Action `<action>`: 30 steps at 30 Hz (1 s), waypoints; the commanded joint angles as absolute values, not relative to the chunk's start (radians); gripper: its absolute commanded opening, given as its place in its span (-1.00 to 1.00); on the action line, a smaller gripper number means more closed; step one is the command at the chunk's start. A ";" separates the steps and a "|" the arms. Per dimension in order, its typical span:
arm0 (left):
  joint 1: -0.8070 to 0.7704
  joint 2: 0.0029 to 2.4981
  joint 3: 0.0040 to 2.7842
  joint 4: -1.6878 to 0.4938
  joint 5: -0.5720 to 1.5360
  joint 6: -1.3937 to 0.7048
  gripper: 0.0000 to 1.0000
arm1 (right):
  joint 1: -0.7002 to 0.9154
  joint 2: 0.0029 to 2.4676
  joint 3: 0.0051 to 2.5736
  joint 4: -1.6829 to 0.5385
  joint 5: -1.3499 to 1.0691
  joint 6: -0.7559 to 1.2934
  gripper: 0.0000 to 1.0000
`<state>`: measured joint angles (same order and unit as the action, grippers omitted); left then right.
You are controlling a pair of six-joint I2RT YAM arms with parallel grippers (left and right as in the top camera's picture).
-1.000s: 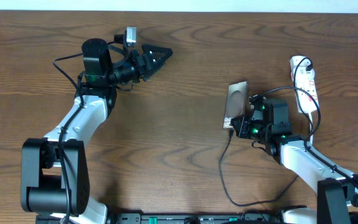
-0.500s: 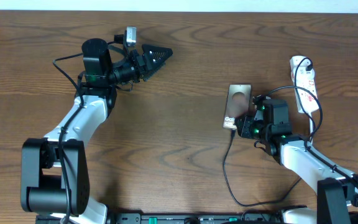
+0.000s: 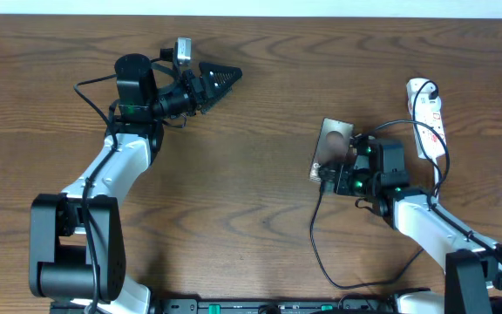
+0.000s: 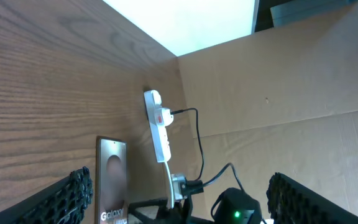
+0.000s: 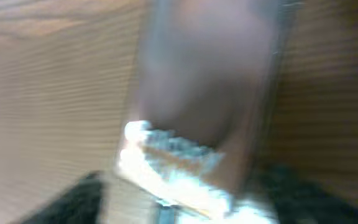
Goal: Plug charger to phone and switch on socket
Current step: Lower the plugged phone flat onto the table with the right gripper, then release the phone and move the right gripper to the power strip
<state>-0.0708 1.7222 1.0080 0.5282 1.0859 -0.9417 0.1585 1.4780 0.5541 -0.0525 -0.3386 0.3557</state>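
Since a second ago, the phone [image 3: 334, 144] had changed. It had looked thin and tipped up. Now it lay flat and turned a little. The right gripper [image 3: 338, 173] had shifted a bit along its near end. Nothing else had moved.

The brown wood table [image 3: 260, 192] filled the overhead view. The left arm [image 3: 116, 174] reached from the near left toward the far side. The left gripper [image 4: 180, 177] hung there, well apart from all the task things. Its jaws stood wide, and nothing was between the fingers [image 4: 73, 193].

The right arm [image 3: 425, 218] came in from the near right corner. Its gripper sat at the phone's near end. The right wrist view was all blur, so I could not tell how those jaws stood. I also could not tell if they touched the phone.

The socket [image 3: 427, 118] lay on the table near the far right, apart from the phone. It was white with a red mark [image 4: 160, 117], and a black plug [image 4: 174, 113] was stuck in it.

The phone lay on the table between the two arms, closer to the right one.

The charger [image 3: 312, 235] ran from the phone's near end in a loop toward the near edge. Then it curved back under the right arm. Its tip was in the phone.
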 commanded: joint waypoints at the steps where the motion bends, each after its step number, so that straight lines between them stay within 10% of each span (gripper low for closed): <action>1: -0.068 1.712 1.018 0.531 1.087 -0.924 0.82 | 0.158 1.464 0.637 -0.109 -0.547 0.422 0.99; 19: -0.068 1.712 1.018 0.531 1.087 -0.924 0.82 | 0.068 1.462 1.433 -0.980 -0.228 0.125 0.98; 30: -0.068 1.712 1.018 0.531 1.087 -0.924 0.82 | -0.191 1.491 1.548 -1.024 0.090 0.126 0.98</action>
<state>-0.0708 1.7222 1.0080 0.5274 1.0855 -0.9413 -0.1310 1.4727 1.5436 -1.0191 -0.0013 0.1448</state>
